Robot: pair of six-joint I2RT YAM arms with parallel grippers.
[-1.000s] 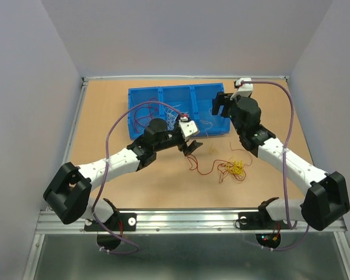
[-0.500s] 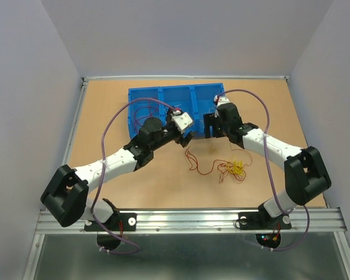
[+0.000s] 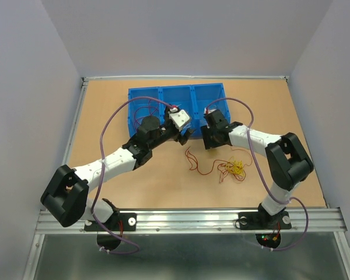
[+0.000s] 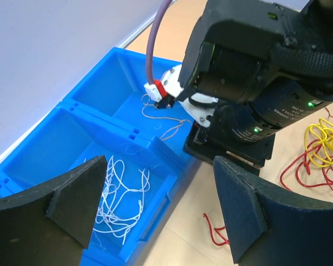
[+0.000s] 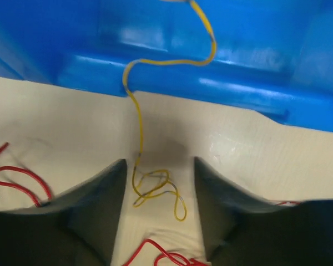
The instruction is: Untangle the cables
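The cables lie on the table in front of the blue bin [image 3: 163, 96]: a red wire [image 3: 199, 164] and a yellow bunch [image 3: 236, 168]. My left gripper [image 3: 185, 136] is open and empty over the bin's front wall [image 4: 175, 166]. White wires [image 4: 119, 194] lie in a bin compartment, and a red wire end [image 4: 215, 233] lies below. My right gripper [image 3: 205, 139] is open just in front of the bin. A thin yellow wire [image 5: 155, 187] lies on the table between its fingers and runs up over the bin wall [image 5: 222, 91]. Red wires [image 5: 16, 176] lie beside it.
The bin has three compartments; thin wires lie in them. The two grippers are close together at the bin's front wall; the right arm [image 4: 255, 72] fills the upper right of the left wrist view. A raised rim [image 3: 76, 134] edges the table on the left.
My right arm has swung left from the bin's right end to the front of the bin, near the left gripper. My left gripper has moved a little up toward the bin.
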